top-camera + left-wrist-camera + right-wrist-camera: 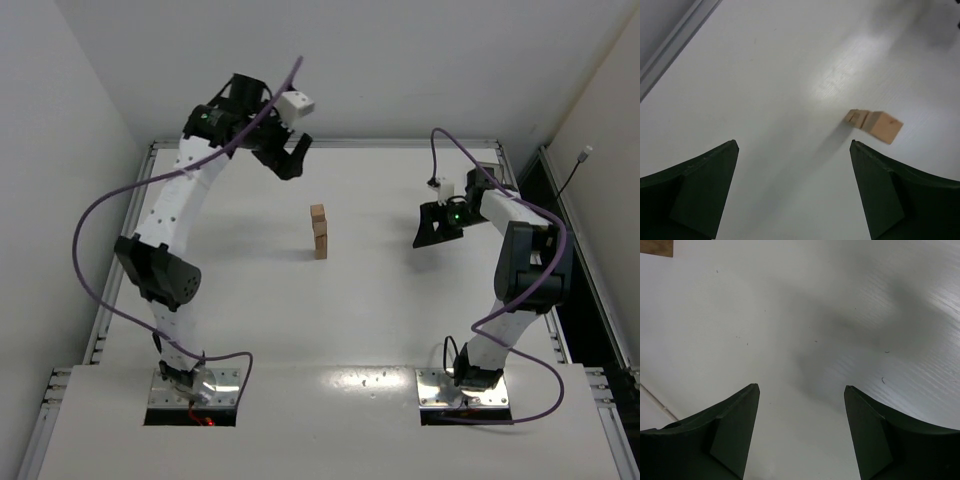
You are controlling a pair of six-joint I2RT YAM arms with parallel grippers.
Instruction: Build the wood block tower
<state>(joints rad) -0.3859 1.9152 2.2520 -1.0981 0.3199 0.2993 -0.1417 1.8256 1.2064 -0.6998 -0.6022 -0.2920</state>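
I see the tower (319, 232) standing upright near the middle of the table (400, 320), a narrow stack of tan wood blocks, one block wide. My left gripper (290, 158) hangs above the far side of the table, well apart from the tower, its jaws spread wide and empty. In the left wrist view the tower (874, 125) lies beyond the fingertips, toward the right-hand finger (875, 190). My right gripper (432, 228) sits off to the tower's right, jaws apart with only bare table between them.
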